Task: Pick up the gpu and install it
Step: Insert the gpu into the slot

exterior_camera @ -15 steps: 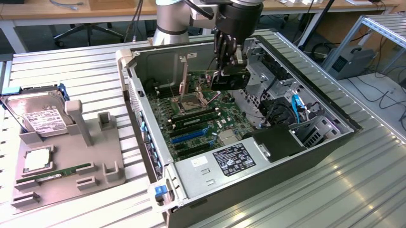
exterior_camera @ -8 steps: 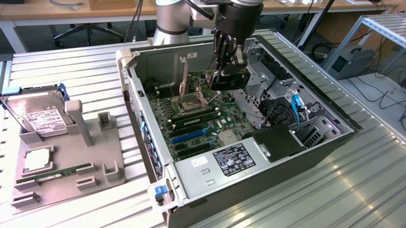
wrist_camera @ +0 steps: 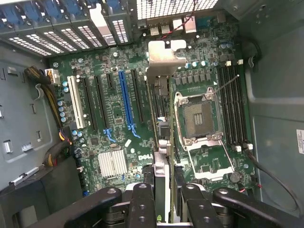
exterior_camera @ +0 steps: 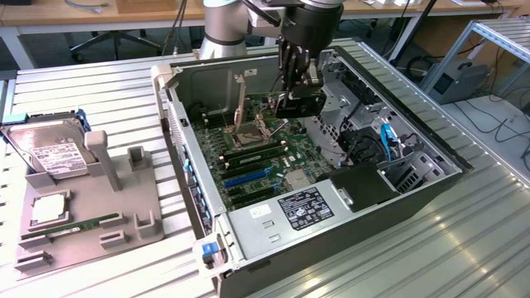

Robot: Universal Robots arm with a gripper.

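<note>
Just beside the CPU socket (exterior_camera: 248,132), inside the open computer case (exterior_camera: 178,105), the gripper (exterior_camera: 296,93) hung over the motherboard (exterior_camera: 265,164) with its fingers clamped on the gpu (exterior_camera: 296,107). From the wrist, the card showed edge-on between the fingers (wrist_camera: 142,199). It ran alongside the CPU socket, between it and the long blue slot (wrist_camera: 126,102). Its metal bracket (wrist_camera: 165,56) sat at the end farthest from the gripper, past the CPU socket toward the case's slotted wall. The card looked clear of the board, not yet seated. To do this step well, I judged, the card's edge needed to be parallel to the slot beside the CPU socket, the bracket lined up with its opening, and the descent straight and untwisted. The socket's open frame and levers lay close alongside.
</note>
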